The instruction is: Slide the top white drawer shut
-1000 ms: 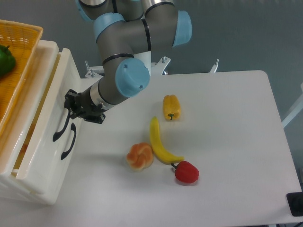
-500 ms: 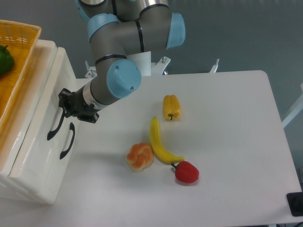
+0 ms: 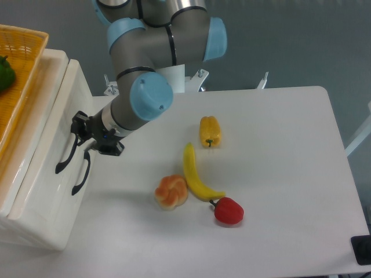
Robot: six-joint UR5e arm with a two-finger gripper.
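The top white drawer (image 3: 49,130) stands at the left, its front nearly flush with the white cabinet (image 3: 40,231). Its curved black handle (image 3: 65,157) faces the table. My gripper (image 3: 81,134) presses against the drawer front just above that handle, and its black fingers are starting to open with nothing between them. The lower drawer's black handle (image 3: 81,174) sits just to the right of the upper one.
An orange wicker basket (image 3: 20,75) holding a green pepper (image 3: 4,72) rests on top of the cabinet. On the table lie a yellow pepper (image 3: 210,131), a banana (image 3: 196,174), a bread roll (image 3: 171,191) and a red pepper (image 3: 228,211). A black object (image 3: 362,249) sits at the bottom right corner.
My gripper has moved left and pushed the top drawer into the cabinet; the gap that showed the drawer's inside a second ago has closed.
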